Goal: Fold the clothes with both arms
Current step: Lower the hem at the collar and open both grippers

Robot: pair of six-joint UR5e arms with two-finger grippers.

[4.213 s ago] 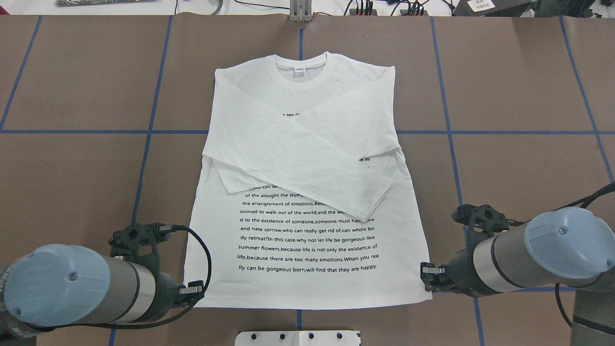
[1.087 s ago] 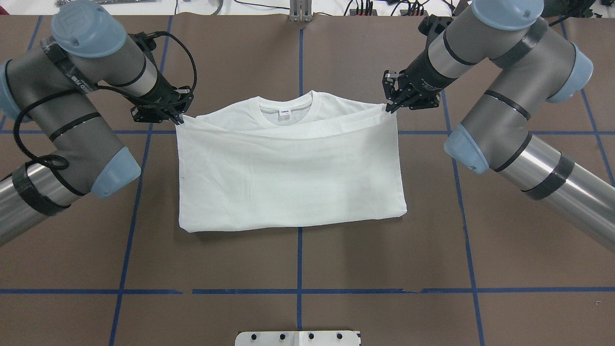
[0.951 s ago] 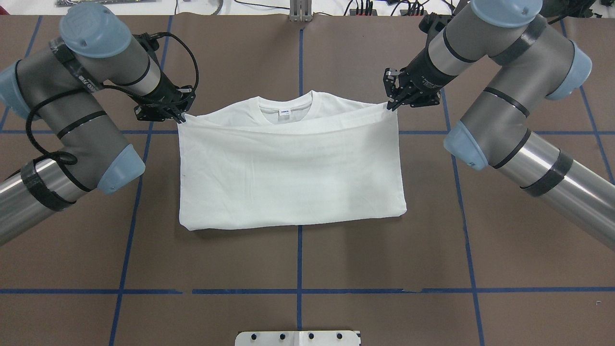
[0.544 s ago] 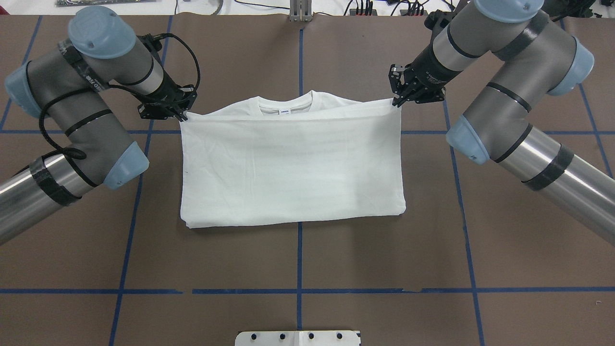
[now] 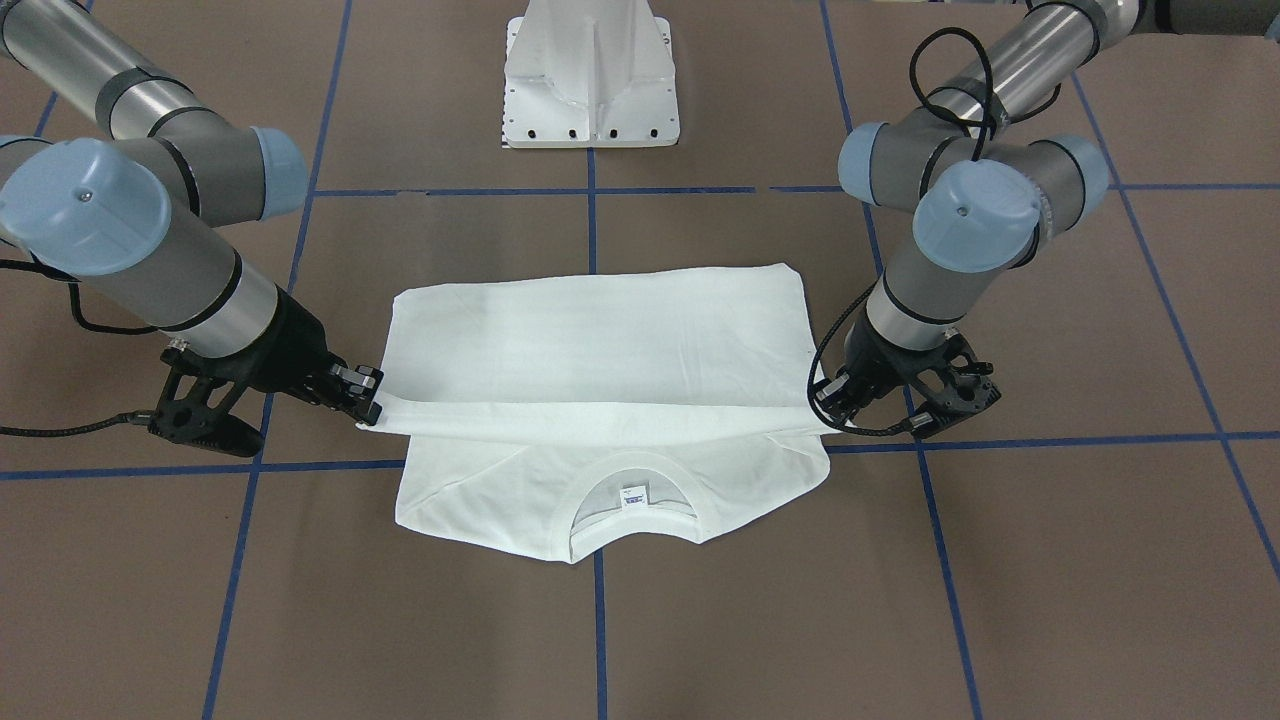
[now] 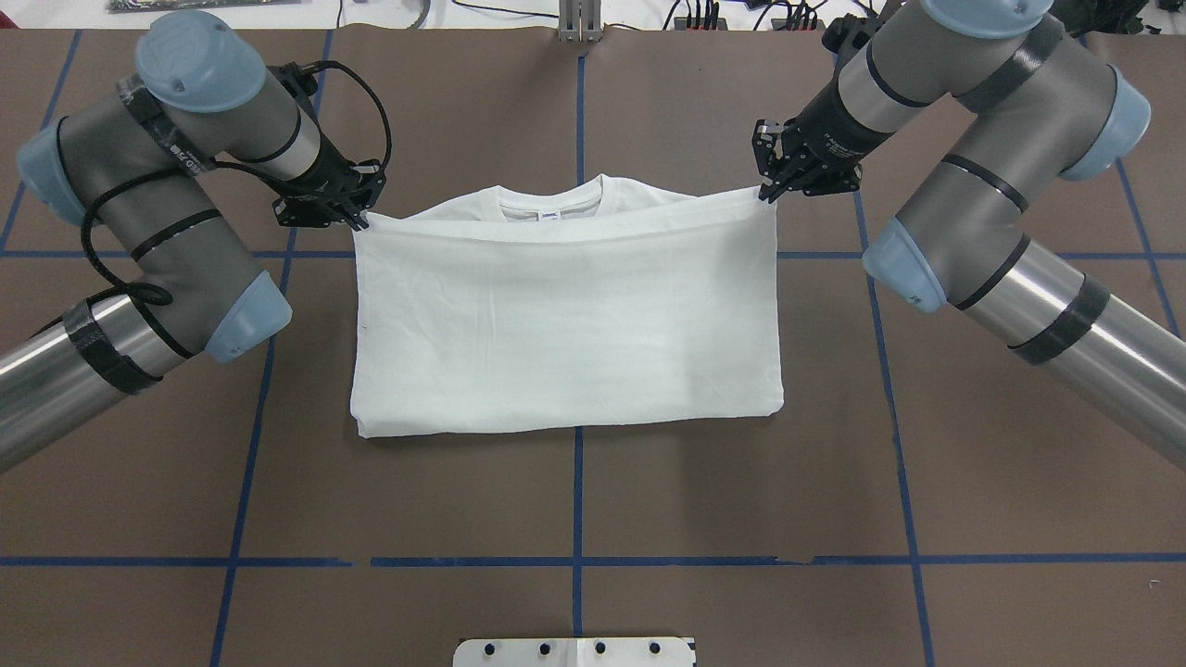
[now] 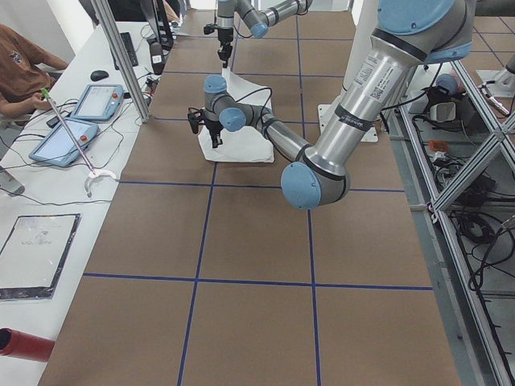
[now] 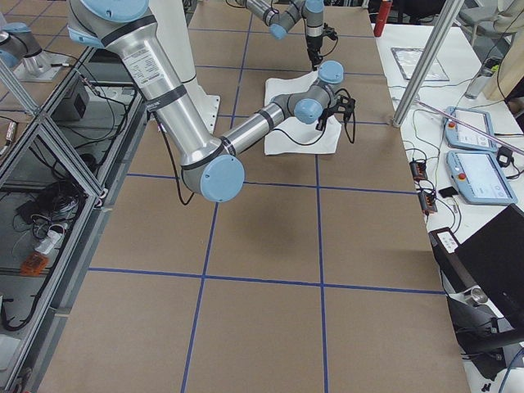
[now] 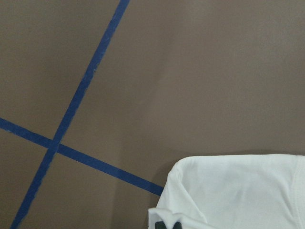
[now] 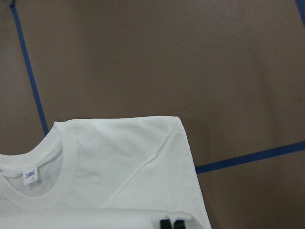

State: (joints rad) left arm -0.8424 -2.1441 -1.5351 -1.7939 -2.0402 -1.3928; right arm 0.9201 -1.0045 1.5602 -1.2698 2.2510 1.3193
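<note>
The brown table (image 6: 574, 500) runs off every edge of the overhead view but the top one. Both arms are cut off there too: the left arm (image 6: 157, 232) at the left border, the right arm (image 6: 1010, 241) at the right. The white shirt (image 6: 565, 333) lies at the table's middle, doubled over on itself. Its upper flap covers most of the layer beneath, so only the shoulders and the collar (image 6: 552, 196) peek out on the far side. From the two side cameras the shirt is a small white patch, and the fingers there are too small to read.

Now the grippers! The left gripper (image 6: 357, 220) is clamped on the flap's left corner and the right gripper (image 6: 767, 193) is pinched tight on its right corner. The flap's edge is pulled straight between them.

The front camera shows that edge held up over the shoulders, plus the whole white pedestal base (image 5: 592, 70), which the overhead view trims to a strip. Each wrist camera catches only black fingertips (image 9: 162, 225) at its bottom edge, biting white cloth. The right wrist view alone brings the small label (image 10: 30, 175) up close inside the collar.
</note>
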